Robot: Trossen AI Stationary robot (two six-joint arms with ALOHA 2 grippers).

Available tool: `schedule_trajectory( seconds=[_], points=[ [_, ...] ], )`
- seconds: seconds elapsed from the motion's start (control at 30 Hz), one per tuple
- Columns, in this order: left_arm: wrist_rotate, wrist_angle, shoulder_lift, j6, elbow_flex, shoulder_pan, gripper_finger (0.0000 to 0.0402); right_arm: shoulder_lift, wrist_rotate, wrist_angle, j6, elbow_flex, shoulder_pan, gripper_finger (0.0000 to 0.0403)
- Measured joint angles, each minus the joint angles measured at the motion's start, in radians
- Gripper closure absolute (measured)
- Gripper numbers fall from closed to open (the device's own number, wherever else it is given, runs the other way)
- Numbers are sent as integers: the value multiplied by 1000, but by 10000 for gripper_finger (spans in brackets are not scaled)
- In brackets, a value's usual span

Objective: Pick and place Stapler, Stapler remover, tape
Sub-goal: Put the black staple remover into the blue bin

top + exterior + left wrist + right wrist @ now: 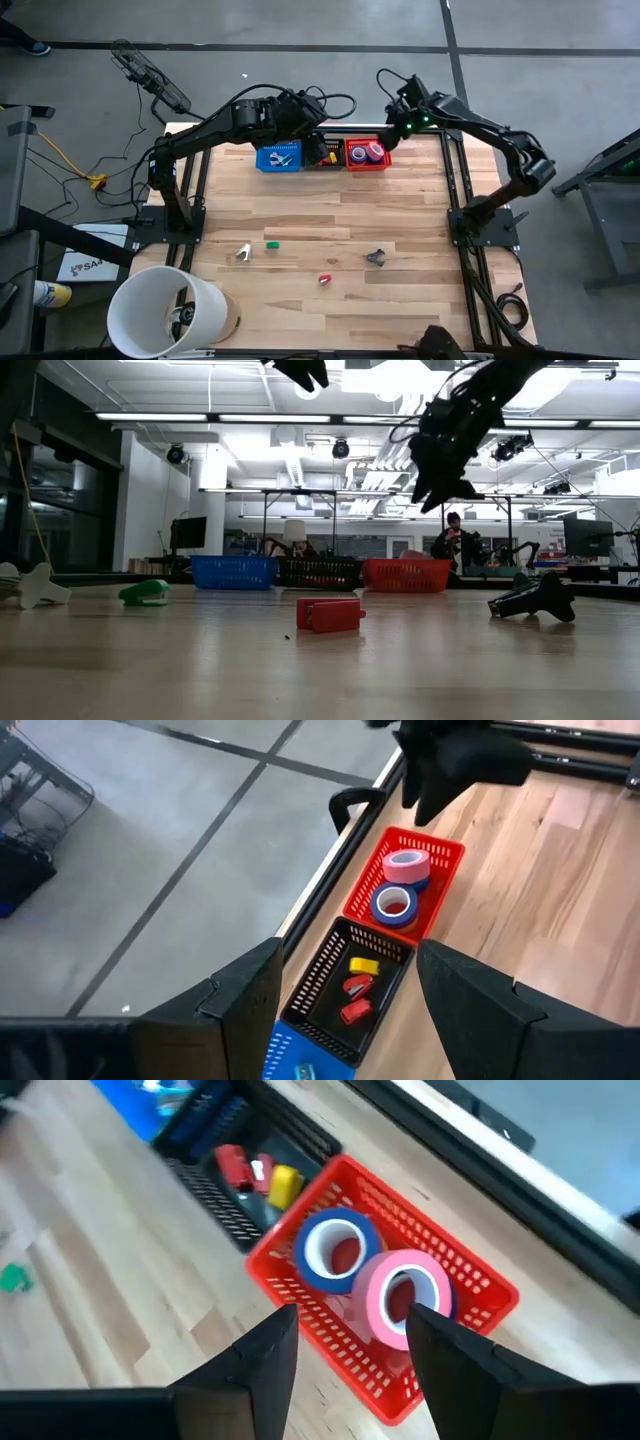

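With its fingers spread and empty, the right claw [345,1345] hung above the red basket [470,1285] holding the pink tape [405,1295], risking snagging the rim if lowered off-centre.

**Lighting and picture quality**

You get even overhead light; ceiling strip lights [400,422] glare white in the low view. Table [330,215] evenly lit, with soft shadows. Right wrist view is motion-blurred; the low view's near foreground is soft.

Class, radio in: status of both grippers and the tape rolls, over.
Left gripper open over the black basket. Right gripper open above the red basket. Blue tape roll and pink tape roll inside.
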Motion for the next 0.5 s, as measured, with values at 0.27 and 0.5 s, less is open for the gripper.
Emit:
schedule_trajectory(
  seconds=[0.27, 0.5],
  points=[
    [0, -3, 0, -122, 0, 0, 173, -94, -91, -31, -99, 0, 24, 224],
    [2, -67, 0, -244, 0, 0, 173, -173, -199, -85, -277, 0, 109, 223]
  ],
)
